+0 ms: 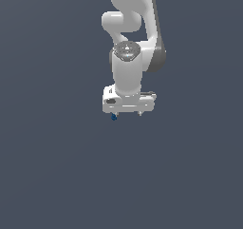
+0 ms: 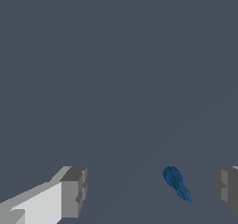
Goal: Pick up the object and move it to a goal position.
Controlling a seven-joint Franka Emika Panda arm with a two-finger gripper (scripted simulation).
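My pincer hangs with its fingers spread wide apart, gripping nothing. The small dark blue object sits between them, nearer one finger, at the exterior view's left.

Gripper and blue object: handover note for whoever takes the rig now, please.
Gripper: open, pointing down, holding nothing.
Object: the small dark blue piece sits between the two fingers in the wrist view, nearer one finger than the other and touching neither. In the exterior view it shows just under the gripper's finger on that view's left.
Done: gripper brought near the object.
Left: line up with it, close on it, lift, carry to the goal. No goal marker shows in either view.
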